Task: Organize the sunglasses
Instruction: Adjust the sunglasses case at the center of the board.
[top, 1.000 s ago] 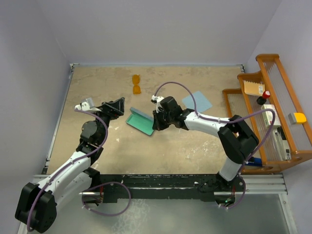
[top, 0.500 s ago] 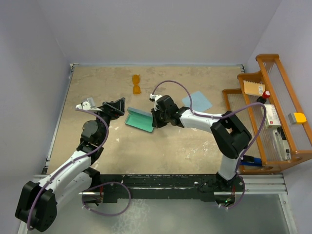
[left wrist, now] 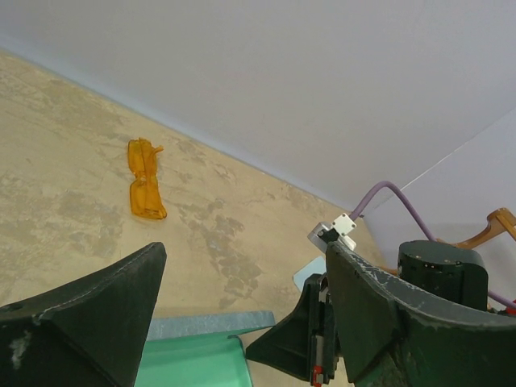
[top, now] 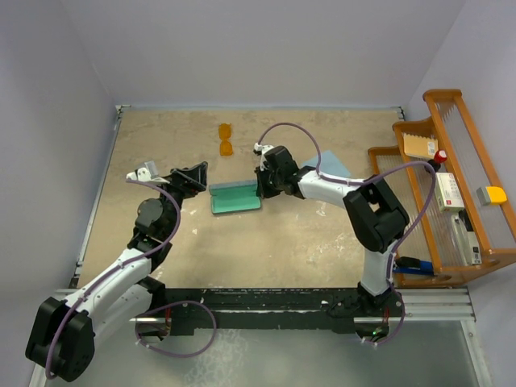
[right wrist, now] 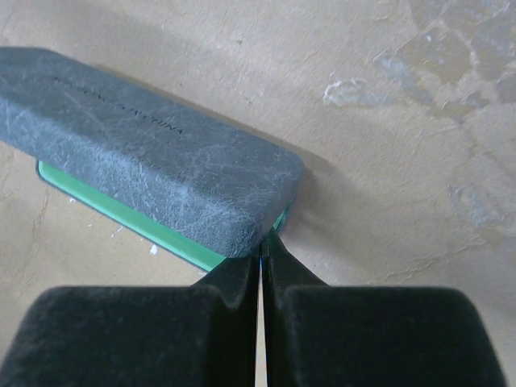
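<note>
Left fingers point(top: 198, 176) spread apart, empty, just left of the grey case point(top: 234, 198), green lining showing, mid counter point(top: 161, 137). Sunglasses point(top: 226, 139) lie on the counter farther back, well apart from both arms. Right fingers point(right wrist: 242, 300) pressed together, tips at the case's right end. Blue cloth point(top: 326, 168) lies farther right.

Left tool point(left wrist: 242, 262) spread wide, right tool point(right wrist: 261, 251) closed
</note>
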Controlling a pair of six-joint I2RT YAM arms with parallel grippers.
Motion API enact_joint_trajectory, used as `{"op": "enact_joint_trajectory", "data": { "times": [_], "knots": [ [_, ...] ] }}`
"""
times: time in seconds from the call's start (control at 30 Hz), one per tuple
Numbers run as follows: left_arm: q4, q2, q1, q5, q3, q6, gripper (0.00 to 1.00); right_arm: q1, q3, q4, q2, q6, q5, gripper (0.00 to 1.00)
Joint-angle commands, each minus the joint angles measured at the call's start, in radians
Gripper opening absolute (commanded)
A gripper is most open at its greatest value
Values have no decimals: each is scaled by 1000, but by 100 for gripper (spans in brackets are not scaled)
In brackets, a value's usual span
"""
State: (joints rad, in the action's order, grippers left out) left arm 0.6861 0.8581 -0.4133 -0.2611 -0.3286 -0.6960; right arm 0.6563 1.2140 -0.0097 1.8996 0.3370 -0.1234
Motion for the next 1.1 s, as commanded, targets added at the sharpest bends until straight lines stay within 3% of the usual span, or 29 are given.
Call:
{"op": "enact_joint_trajectory", "data": {
  "times": [0.0, 0.4, 0.8, 1.07],
  "knots": [
    [47, 0, 4, 13, -2, -1, 77, -5, 64, -7, 7, -30, -20, 0],
    [51, 17, 3, 27, -9, -1, 77, -1, -14, 21, -88, -15, -51, 0],
    [39, 10, 3, 35, -16, 0, 77, 4, -134, 29, -117, -21, -44, 0],
    [50, 27, 3, 41, -22, -4, 76, 4, -117, 35, -81, -34, -40, 0]
  ]
}}
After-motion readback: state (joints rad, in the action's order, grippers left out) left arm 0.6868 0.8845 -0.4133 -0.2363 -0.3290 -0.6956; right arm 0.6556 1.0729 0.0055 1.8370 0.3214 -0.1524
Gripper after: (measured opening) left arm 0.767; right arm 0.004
